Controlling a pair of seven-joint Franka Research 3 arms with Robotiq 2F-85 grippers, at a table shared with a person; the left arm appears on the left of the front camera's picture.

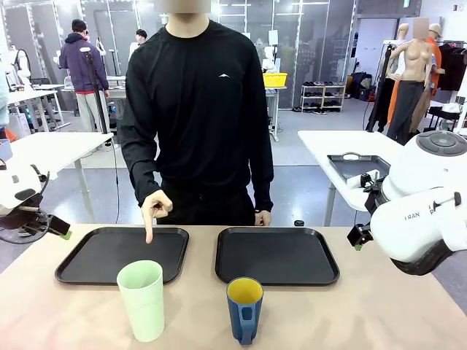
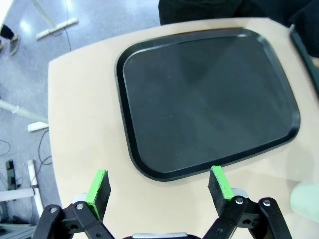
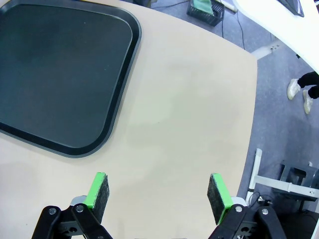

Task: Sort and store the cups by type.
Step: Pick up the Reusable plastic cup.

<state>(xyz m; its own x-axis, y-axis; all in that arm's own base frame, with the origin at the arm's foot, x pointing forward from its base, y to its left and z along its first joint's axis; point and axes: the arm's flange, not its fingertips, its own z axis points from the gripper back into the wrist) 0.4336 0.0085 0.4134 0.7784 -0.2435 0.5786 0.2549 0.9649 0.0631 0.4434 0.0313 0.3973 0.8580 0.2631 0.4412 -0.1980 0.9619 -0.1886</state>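
Straight ahead of the fingers of the left gripper (image 2: 158, 181): the left tray (image 2: 209, 99), flat on the table (image 2: 84, 124), near rim just beyond the fingertips. Out past the right-hand finger, beside that tray: the tumbler (image 2: 306, 199). Ahead of the fingers of the right gripper (image 3: 158, 186): table top; beyond and outside the left-hand finger, the right tray (image 3: 55, 74). From the front: tumbler before the left tray, mug (image 1: 244, 310) before the right tray, person's hand (image 1: 155, 208) over the left tray's far part.

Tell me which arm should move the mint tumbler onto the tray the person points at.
Left: the tumbler and pointed-at tray lie on its side, and its fingers stand open.
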